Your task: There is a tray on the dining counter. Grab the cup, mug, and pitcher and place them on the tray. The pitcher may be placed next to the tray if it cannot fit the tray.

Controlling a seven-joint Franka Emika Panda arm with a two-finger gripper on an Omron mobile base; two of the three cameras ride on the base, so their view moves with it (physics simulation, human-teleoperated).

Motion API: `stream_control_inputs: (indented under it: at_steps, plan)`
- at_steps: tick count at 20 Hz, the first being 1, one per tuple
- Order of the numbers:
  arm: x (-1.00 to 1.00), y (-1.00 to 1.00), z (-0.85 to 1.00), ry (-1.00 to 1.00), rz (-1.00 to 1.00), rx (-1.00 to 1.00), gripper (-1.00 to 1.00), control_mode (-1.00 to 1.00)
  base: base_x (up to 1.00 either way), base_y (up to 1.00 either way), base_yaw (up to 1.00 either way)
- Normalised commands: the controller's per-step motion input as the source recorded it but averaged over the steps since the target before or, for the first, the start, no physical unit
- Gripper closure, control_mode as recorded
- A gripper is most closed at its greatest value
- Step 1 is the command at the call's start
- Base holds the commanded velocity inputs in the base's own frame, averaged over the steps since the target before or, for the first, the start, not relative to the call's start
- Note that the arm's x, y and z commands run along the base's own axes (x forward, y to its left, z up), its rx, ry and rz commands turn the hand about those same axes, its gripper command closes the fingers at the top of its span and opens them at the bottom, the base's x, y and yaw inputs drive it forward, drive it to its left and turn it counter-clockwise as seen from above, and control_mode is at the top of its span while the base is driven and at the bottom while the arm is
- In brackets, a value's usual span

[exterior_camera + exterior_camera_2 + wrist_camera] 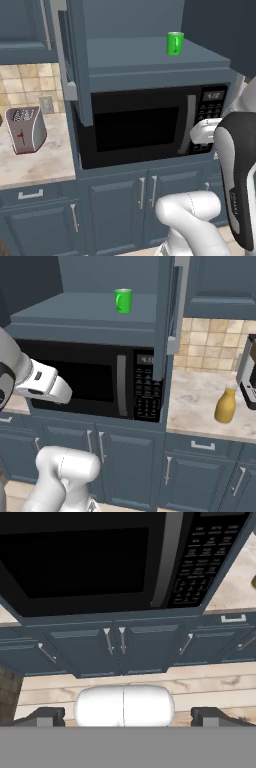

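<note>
The green mug (175,43) (123,300) stands upright on an open shelf above the microwave, its handle to one side. On the beige counter to the right of the microwave stands the amber pitcher (225,405), also upright. My gripper (128,716) is open, its two dark fingertips (47,715) wide apart with nothing between them. It hangs in front of the microwave, well below the mug and far left of the pitcher. The tray, the cup and the dining counter are out of view.
A black microwave (145,125) (95,381) (100,562) sits in blue cabinetry. An open cabinet door (75,60) (167,306) juts out beside the mug's shelf. A toaster (25,130) stands on the left counter and a coffee machine (248,376) near the pitcher.
</note>
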Motion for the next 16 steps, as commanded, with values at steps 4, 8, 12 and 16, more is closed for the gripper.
stream_control_inputs:
  at_steps: [4,8,12,16]
  plan:
    - [0.0,0.0,0.0,0.0,0.0,0.0,-1.0,1.0,0.46,-0.22,0.0]
    - [0.0,0.0,0.0,0.0,0.0,0.0,-1.0,1.0,0.51,-0.2,0.0]
    - [0.0,0.0,0.0,0.0,0.0,0.0,-1.0,1.0,0.5,-0.25,0.0]
    - [0.0,0.0,0.0,0.0,0.0,0.0,-1.0,1.0,0.46,-0.22,0.0]
